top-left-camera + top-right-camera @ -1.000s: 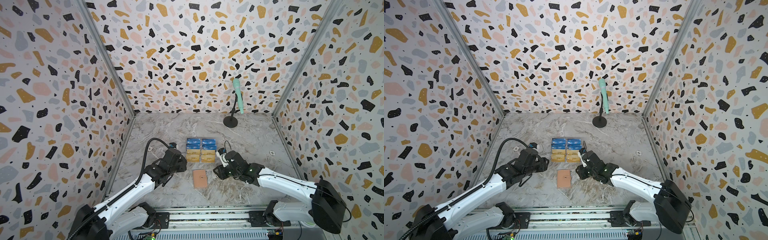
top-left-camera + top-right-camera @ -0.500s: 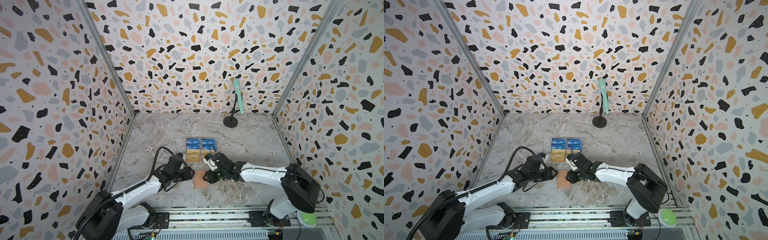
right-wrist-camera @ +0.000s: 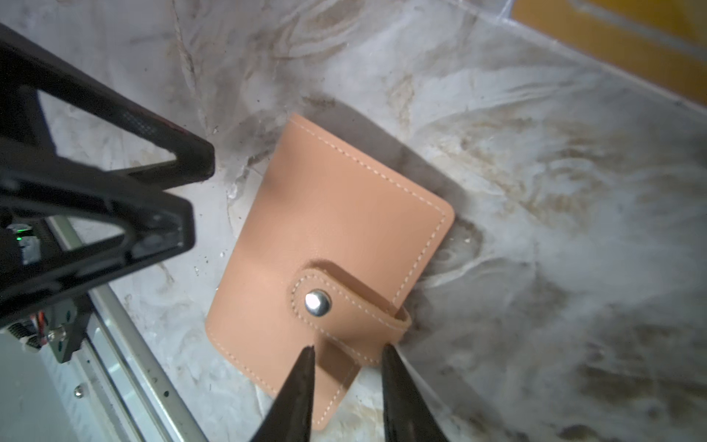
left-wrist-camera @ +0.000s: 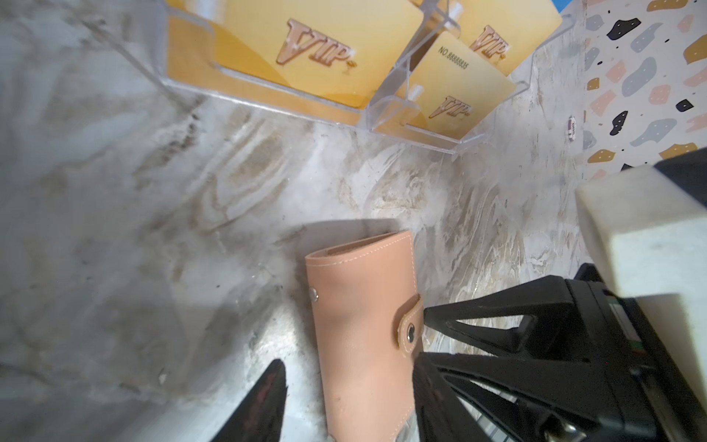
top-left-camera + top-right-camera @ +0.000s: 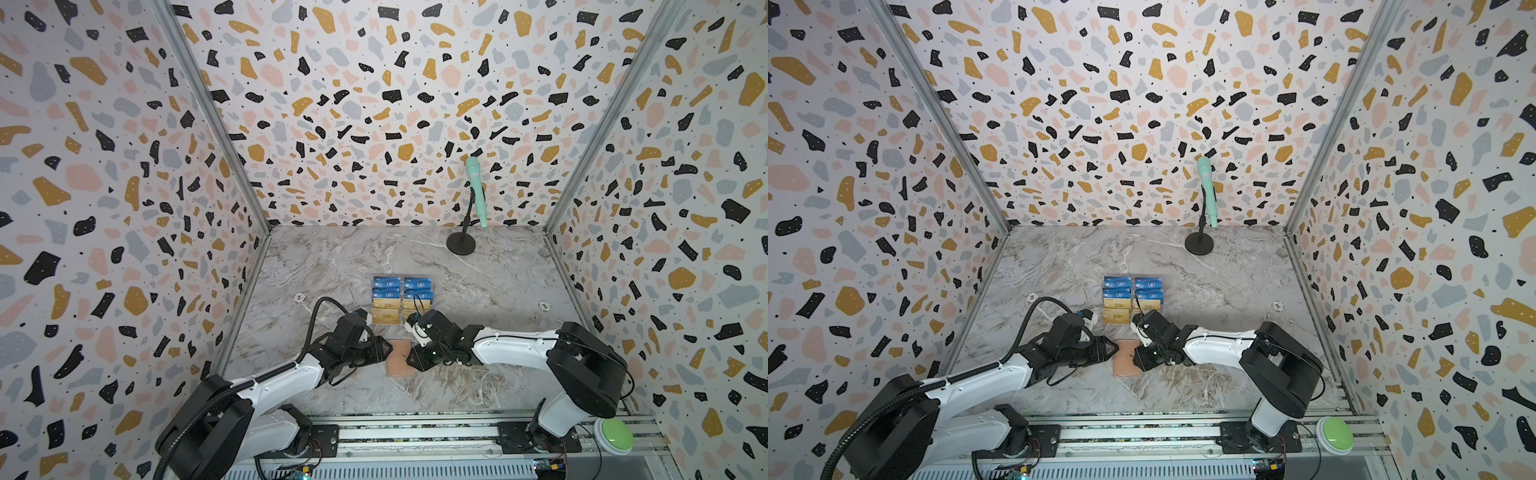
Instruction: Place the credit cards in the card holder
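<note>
The salmon-pink card holder (image 5: 400, 360) (image 5: 1126, 362) lies flat and snapped shut near the table's front. In the left wrist view my left gripper (image 4: 349, 365) is open, its fingertips either side of one end of the card holder (image 4: 359, 306) with a gap showing. My right gripper (image 3: 348, 349) is open but narrow, and straddles the snap tab (image 3: 344, 302) at the holder's right edge. In both top views the left gripper (image 5: 386, 352) and the right gripper (image 5: 411, 357) face each other across the holder. Blue and gold credit cards (image 5: 401, 299) (image 4: 317, 46) stand behind it.
The cards sit in a clear acrylic tiered stand (image 4: 386, 111) just behind the holder. A mint-green microphone (image 5: 475, 191) on a black stand is at the back right. A green button (image 5: 613, 434) sits on the front rail at the right. Speckled walls enclose three sides.
Both arms have swung in from the sides to the card holder. The right gripper's jaws have narrowed around the tab. The holder has not moved.
</note>
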`<state>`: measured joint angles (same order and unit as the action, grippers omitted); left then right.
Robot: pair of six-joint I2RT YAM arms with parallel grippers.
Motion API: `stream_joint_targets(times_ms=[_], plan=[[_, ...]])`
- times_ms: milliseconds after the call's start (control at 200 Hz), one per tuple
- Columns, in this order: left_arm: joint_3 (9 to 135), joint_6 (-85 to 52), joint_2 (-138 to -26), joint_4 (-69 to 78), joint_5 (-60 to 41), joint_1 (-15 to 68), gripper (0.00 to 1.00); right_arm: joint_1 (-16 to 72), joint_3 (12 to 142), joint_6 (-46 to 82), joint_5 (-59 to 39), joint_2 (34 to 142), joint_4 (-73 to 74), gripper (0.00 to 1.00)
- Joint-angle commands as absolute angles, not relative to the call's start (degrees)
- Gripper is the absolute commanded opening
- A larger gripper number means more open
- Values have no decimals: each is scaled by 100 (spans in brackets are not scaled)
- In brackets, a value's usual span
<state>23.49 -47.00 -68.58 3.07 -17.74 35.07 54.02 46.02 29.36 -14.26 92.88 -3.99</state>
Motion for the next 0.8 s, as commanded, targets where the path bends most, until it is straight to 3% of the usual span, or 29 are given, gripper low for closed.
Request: stream_joint_targets(times_ms=[0,521,791], plan=[[2227,-4876,-6912,647,-1952,3524,55,5431,4537,3058,-1039,9279,-560,30],[1922,-5258,-7363,1646,-2227,3534,56,5275,4125,3412,-1114,9483,-412,25],[1850,-5426,-7722,2327,-2422,3533,52,5230,4052,3472,-1320,9670,-316,21]])
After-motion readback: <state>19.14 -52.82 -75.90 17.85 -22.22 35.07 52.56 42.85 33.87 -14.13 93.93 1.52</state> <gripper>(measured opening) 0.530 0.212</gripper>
